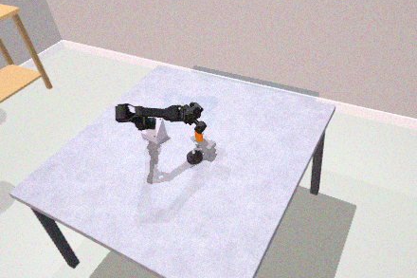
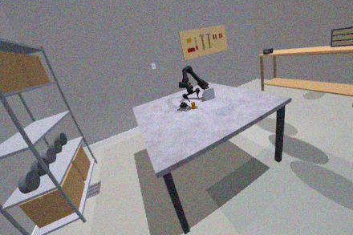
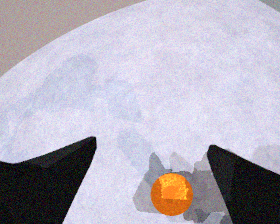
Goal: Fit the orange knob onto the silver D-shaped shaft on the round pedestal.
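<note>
The orange knob [image 3: 170,193] stands on the grey table [image 1: 265,143], just beside the black round pedestal [image 1: 194,157]. Directly above the knob, the gripper [image 3: 151,191] hangs spread wide, gripping nothing.
</note>
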{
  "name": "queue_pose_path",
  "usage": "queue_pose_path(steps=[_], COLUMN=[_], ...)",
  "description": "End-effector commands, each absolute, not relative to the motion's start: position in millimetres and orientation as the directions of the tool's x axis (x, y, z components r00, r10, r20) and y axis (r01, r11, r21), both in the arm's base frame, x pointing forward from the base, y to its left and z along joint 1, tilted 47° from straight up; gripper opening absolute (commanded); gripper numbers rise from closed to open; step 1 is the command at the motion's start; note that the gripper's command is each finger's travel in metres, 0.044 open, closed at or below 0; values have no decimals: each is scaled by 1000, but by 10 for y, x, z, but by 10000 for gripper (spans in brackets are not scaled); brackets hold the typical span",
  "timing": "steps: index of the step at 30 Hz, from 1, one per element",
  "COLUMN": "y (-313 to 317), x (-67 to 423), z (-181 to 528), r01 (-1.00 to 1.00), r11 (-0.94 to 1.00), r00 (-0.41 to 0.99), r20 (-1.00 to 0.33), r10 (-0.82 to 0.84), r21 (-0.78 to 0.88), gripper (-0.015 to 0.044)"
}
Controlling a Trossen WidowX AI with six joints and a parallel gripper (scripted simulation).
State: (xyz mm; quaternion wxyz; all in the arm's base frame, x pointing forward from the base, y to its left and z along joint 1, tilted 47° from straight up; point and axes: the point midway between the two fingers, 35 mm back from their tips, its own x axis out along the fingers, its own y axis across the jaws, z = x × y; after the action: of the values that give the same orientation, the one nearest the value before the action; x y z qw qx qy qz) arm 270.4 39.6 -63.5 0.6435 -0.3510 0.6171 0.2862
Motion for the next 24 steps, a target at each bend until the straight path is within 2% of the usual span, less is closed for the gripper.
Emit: queue_pose_path(steps=[1, 4, 6, 24], y=[453, 511, 530, 525], x=[2706, 2758, 2775, 2772], z=[-447, -285, -242, -236], r01=[-791, -817, -824, -824], r11=[580, 511, 489, 489], r00=[-165, -173, -168, -168], r20=[-847, -731, -701, -701], r10=[-505, -660, -693, -693], r21=[-192, -268, -286, -286], gripper=[440, 440, 440, 440])
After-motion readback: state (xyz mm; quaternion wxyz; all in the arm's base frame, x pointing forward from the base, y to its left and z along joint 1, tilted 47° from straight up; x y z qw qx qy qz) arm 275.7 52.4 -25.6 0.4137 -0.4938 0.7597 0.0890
